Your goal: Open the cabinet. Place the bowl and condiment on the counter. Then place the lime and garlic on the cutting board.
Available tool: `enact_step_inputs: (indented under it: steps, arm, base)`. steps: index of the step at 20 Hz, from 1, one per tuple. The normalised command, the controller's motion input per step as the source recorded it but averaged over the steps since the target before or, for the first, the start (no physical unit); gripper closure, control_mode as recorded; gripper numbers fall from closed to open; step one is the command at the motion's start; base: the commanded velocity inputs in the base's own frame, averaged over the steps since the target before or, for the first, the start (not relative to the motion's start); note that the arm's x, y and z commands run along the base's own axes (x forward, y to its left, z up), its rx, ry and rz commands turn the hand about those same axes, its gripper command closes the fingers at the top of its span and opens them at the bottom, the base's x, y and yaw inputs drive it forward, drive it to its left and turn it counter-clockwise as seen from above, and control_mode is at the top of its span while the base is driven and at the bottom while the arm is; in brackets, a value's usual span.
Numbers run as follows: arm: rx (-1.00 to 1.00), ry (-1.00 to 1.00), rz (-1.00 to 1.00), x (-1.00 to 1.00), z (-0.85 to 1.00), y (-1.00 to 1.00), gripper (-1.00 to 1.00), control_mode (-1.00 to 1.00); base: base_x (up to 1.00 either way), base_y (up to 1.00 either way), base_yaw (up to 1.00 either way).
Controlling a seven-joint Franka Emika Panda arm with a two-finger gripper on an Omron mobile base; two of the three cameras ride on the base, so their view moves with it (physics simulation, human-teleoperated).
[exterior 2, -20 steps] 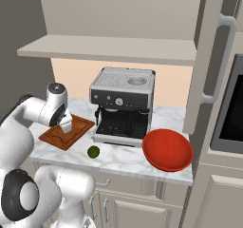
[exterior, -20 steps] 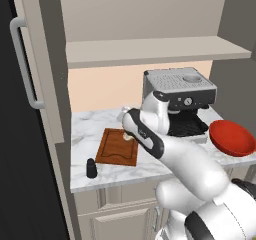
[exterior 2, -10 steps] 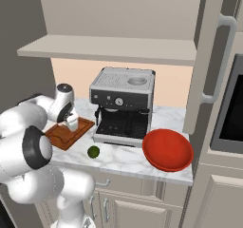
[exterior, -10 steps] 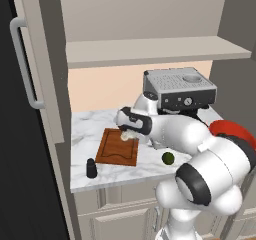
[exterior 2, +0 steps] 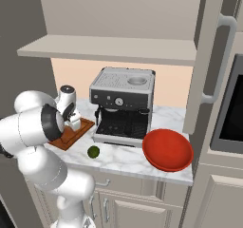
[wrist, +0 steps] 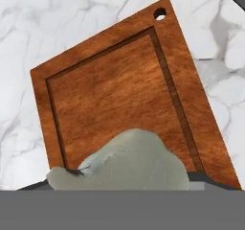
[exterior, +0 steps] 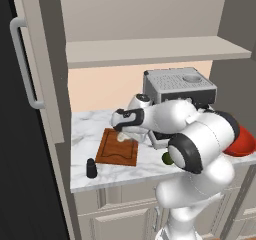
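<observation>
- Hand view: the garlic [wrist: 129,162] is seen at the bottom, between the tips of the pincer, with the cutting board [wrist: 119,85] directly beneath it.
- The pincer [exterior: 122,134] is poised over the far part of the cutting board [exterior: 117,148] in the left base view; the garlic [exterior: 121,136] appears as a pale lump at its tips, and whether it already rests on the wood cannot be told.
- The jaws are held wide around the bulb; it is judged to be gripped, as it sits right between them.
- The cabinet [exterior: 150,49] is open, its shelf bare where visible.
- The bowl [exterior 2: 167,149] sits on the counter [exterior 2: 128,158] to the right of the coffee machine [exterior 2: 123,106], near the front edge.
- The condiment [exterior: 91,168] stands on the counter near its front edge, just beside the board's near left corner.
- The lime [exterior 2: 93,151] lies on the counter in front of the coffee machine, off the board.
- The step in hand is judged to be the placing of the garlic on the board.
- Next, a short lowering and a release of the bulb are called for, then a reach to the right for the lime.
</observation>
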Motion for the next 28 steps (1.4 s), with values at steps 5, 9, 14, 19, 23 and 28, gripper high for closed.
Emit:
enact_step_inputs:
  steps: [5, 9, 14, 19, 23, 28]
  arm:
    - [-0.02, 0.04, 0.02, 0.29, -0.19, 0.05, 1.0, -1.0]
    - [0.0, 0.03, 0.02, 0.26, -0.19, 0.0, 1.0, -1.0]
    - [-0.03, 0.02, 0.02, 0.21, -0.28, 0.03, 1.0, -1.0]
    - [-0.04, 0.02, 0.02, 0.2, -0.34, 0.06, 1.0, -1.0]
    - [-0.04, 0.03, 0.02, 0.19, -0.32, 0.07, 1.0, -1.0]
    - [-0.01, 0.0, 0.02, 0.03, -0.09, 0.02, -1.0, -1.0]
  base:
    - [0.0, 0.0, 0.0]
    - [0.0, 0.0, 0.0]
    - [0.0, 0.0, 0.0]
    - [0.0, 0.0, 0.0]
    - [0.0, 0.0, 0.0]
    - [0.0, 0.0, 0.0]
